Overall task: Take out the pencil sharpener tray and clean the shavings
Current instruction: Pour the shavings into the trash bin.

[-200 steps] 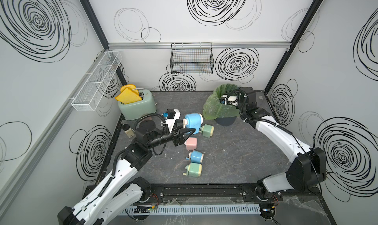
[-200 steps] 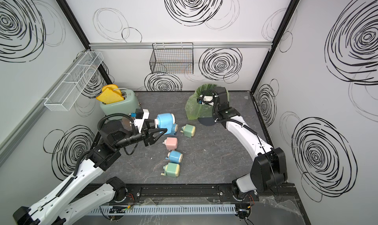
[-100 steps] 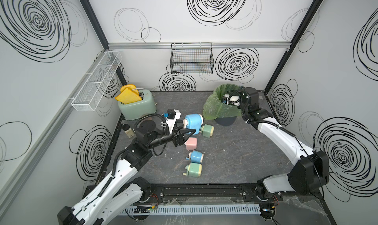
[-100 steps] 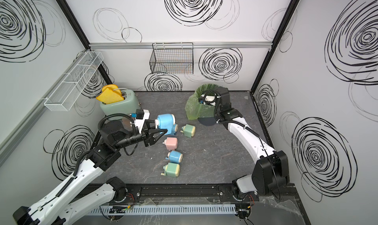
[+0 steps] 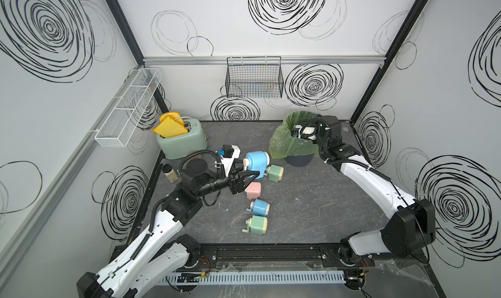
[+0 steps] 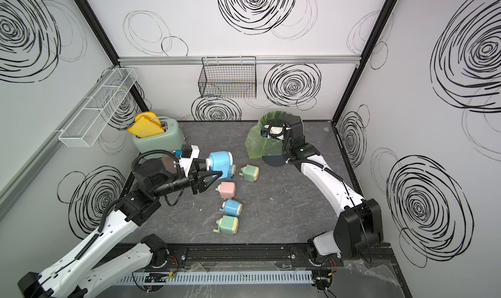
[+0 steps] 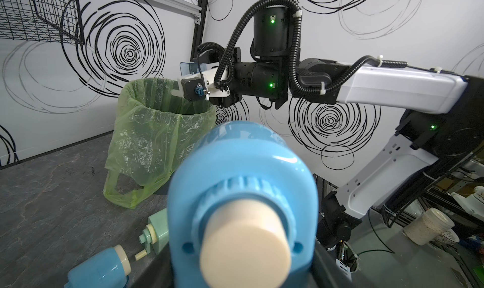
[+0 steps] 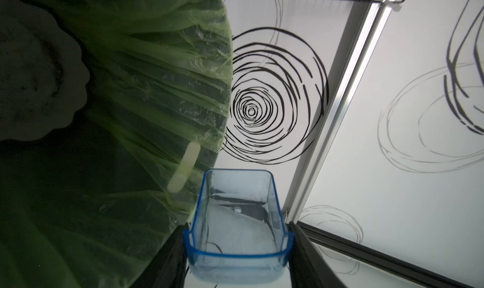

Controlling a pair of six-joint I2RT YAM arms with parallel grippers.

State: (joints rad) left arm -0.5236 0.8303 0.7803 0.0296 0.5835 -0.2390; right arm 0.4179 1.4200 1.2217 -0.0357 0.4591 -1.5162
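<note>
At the far right corner of the surface [image 5: 311,201], I am holding the right claw [image 8: 238,243] clamped on the clear blue tray [image 8: 237,256], a finger on either side, with the tray's open face turned toward the right wrist camera. The tray is hanging just above the rim of the bin [image 5: 283,146], which is lined with a green bag [image 7: 157,132]. Seen from the left wrist, the tray [image 7: 190,68] is showing as a pale blue pane above that rim. Whether shavings are lying inside the bin I cannot tell, as its depth is dark.

Toward the middle, I am gripping the large blue sharpener [image 5: 257,159] in the left claw [image 5: 250,172], with fingers on opposite sides of its body and its cream knob facing the left wrist camera. A green sharpener [image 5: 275,172] is lying just beside it. A pink sharpener [image 5: 253,190], a small blue sharpener [image 5: 260,207] and a second green sharpener [image 5: 257,224] are lying in a row toward the near edge. A toaster [image 5: 180,142] carrying a yellow slice [image 5: 169,126] is standing at the far left corner.
</note>
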